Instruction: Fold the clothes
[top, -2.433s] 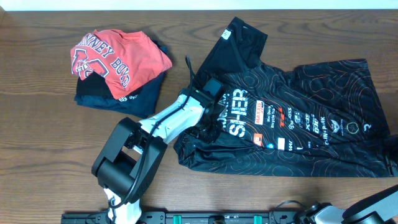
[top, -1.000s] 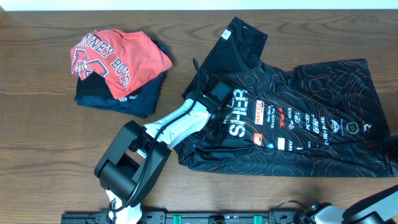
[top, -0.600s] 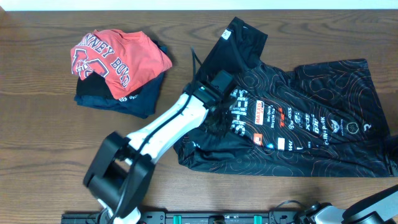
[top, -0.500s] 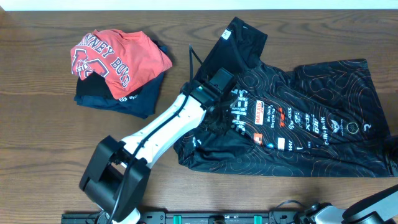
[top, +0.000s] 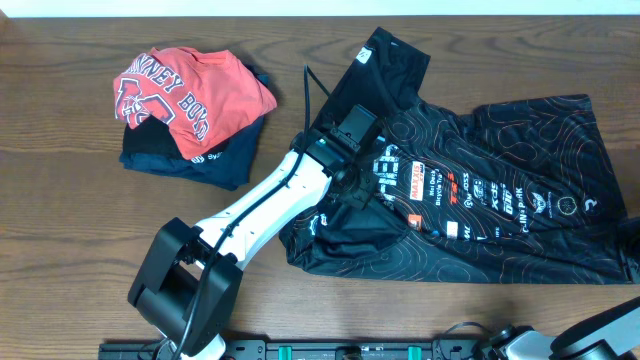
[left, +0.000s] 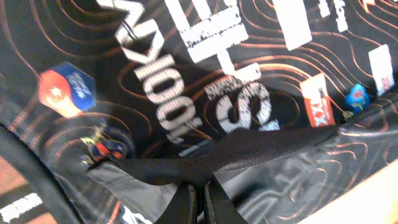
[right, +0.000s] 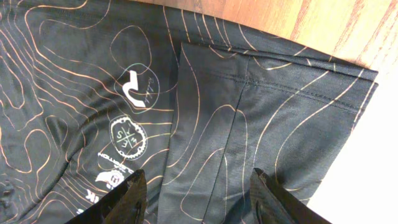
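Fingers of your left gripper are pressing together on a raised ridge of thin black cloth, so that gripper is closed on the large black short-sleeved sports jersey. The pinched fold is standing up from the chest area, just below the big white lettering. The fabric around it is puckering towards the grip.

The fingers of your right gripper are standing well apart with nothing between them. They are hovering over flat cloth near a stitched, doubled edge at one corner of the jersey.

The white left arm is reaching diagonally from the front of the brown wooden table to the jersey's left side. Bare wood is lying open to the left of that arm and along the front. At the back left, a crumpled red T-shirt with white lettering is sitting on a folded plain navy garment, apart from the jersey. The jersey's right end is running up to the picture's right border in the overhead view, and one sleeve is lying close to the table's rear edge.

The jersey is spreading across the right half of the table, mostly flat. It is showing thin wavy orange contour lines and a row of small coloured sponsor logos across its middle.
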